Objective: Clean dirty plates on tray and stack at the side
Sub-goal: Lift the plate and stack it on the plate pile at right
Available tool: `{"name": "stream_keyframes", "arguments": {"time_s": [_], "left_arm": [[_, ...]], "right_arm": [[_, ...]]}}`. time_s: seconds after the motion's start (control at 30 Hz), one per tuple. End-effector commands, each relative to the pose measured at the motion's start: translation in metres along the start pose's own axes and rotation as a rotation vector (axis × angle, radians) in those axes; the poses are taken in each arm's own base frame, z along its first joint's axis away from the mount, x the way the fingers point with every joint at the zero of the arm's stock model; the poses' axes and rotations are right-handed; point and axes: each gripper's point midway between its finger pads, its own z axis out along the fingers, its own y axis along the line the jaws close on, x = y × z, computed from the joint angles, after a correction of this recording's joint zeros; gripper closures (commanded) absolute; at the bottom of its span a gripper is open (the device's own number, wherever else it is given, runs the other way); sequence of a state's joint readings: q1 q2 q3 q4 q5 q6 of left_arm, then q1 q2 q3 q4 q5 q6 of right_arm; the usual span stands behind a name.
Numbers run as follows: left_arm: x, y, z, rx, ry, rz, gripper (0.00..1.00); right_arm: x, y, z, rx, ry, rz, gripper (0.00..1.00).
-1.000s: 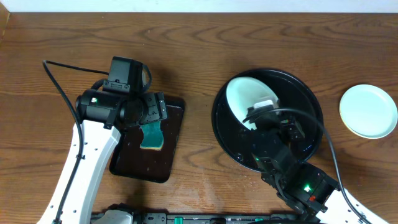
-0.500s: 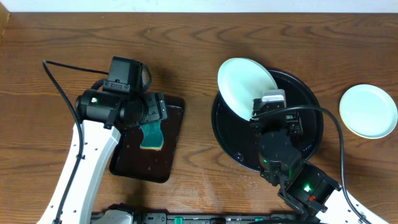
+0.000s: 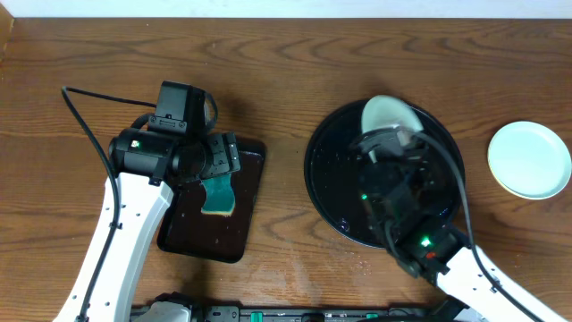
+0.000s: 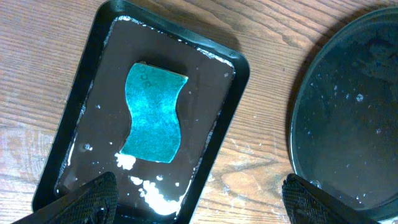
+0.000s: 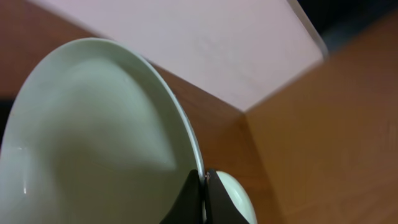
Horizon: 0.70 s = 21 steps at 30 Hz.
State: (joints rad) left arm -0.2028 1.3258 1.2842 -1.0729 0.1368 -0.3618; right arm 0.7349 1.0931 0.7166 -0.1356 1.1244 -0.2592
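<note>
Table point(image 3: 295, 63): dark brown wood with bold wavy grain running side to side; it fills nearly the whole overhead view. Pale scuffs and wet-looking specks point(image 3: 295, 259) on the wood toward the near edge. Pale strip point(image 3: 286, 7) along the far edge; wall or floor, cannot tell. Lighter wood corner point(image 3: 4, 40) at far left. Right wrist view: blurred pinkish-white surface point(image 5: 217, 37) meeting brown wood point(image 5: 298, 124) at an angle. Light even, shadows soft.
</note>
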Motion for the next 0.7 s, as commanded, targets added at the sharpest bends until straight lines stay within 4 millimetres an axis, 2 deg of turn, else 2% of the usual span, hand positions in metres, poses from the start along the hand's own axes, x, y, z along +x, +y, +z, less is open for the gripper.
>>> {"name": "stream_keyframes", "arguments": {"time_s": [0.0,0.07,0.13,0.2,0.27,0.37,0.5,0.63,0.67], "left_arm": [[0.0,0.0,-0.001,0.007,0.003,-0.002,0.15],[0.0,0.0,-0.001,0.007,0.003,-0.002,0.15],[0.0,0.0,-0.001,0.007,0.003,-0.002,0.15],[0.0,0.0,-0.001,0.007,0.003,-0.002,0.15],[0.0,0.0,-0.001,0.007,0.003,-0.002,0.15],[0.0,0.0,-0.001,0.007,0.003,-0.002,0.15],[0.0,0.0,-0.001,0.007,0.003,-0.002,0.15],[0.0,0.0,-0.001,0.007,0.003,-0.002,0.15],[0.0,0.0,-0.001,0.007,0.003,-0.002,0.15]], "right_arm": [[-0.004,-0.018,0.012,-0.003,-0.006,0.299,0.99],[-0.011,-0.006,0.018,-0.162,-0.03,0.391,0.99],[-0.016,0.015,0.019,-0.392,-0.039,0.472,0.99],[-0.011,0.024,0.021,-0.543,-0.003,0.555,0.99],[0.005,0.022,0.029,-0.631,0.076,0.666,0.99],[0.038,0.0,0.047,-0.641,0.203,0.833,0.99],[0.092,-0.051,0.076,-0.518,0.315,1.04,0.99],[0.163,-0.105,0.1,-0.275,0.438,1.29,0.99],[0.193,-0.121,0.106,-0.176,0.486,1.364,0.99]]}}
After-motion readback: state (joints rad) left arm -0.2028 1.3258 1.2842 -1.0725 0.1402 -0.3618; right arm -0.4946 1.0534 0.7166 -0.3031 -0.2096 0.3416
